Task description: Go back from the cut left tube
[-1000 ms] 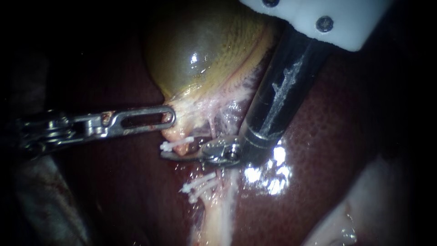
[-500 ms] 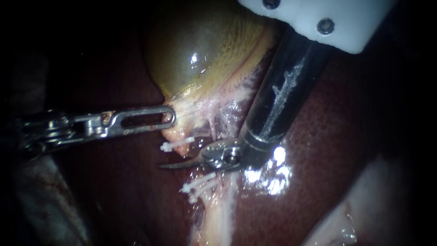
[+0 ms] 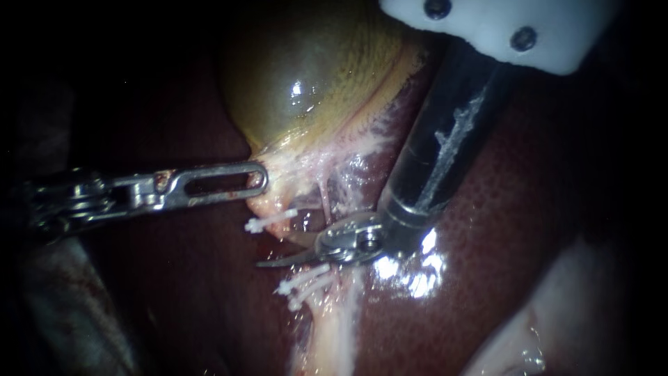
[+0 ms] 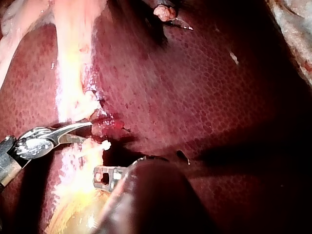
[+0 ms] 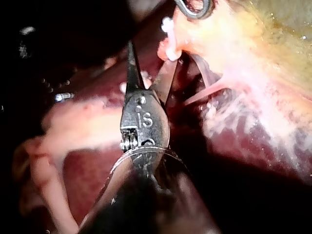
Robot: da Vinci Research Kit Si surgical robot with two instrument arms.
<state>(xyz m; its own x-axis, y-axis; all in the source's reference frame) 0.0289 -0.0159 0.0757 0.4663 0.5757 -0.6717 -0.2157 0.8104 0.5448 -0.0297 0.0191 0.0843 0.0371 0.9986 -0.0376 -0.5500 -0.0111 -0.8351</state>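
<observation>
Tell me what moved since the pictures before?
The right instrument shifted a little to the right, still beside the white clips, and its blades now stand slightly apart. The left instrument stayed shut on the lower end of the gallbladder. The clips did not move.

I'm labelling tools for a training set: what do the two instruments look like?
The left instrument is bare silver metal: a jointed wrist and a long narrow slotted jaw. The right instrument has a glossy black shaft with pale scratches, a steel pivot screw and thin curved pointed blades. A white block with two dark screws sits over its shaft.
</observation>
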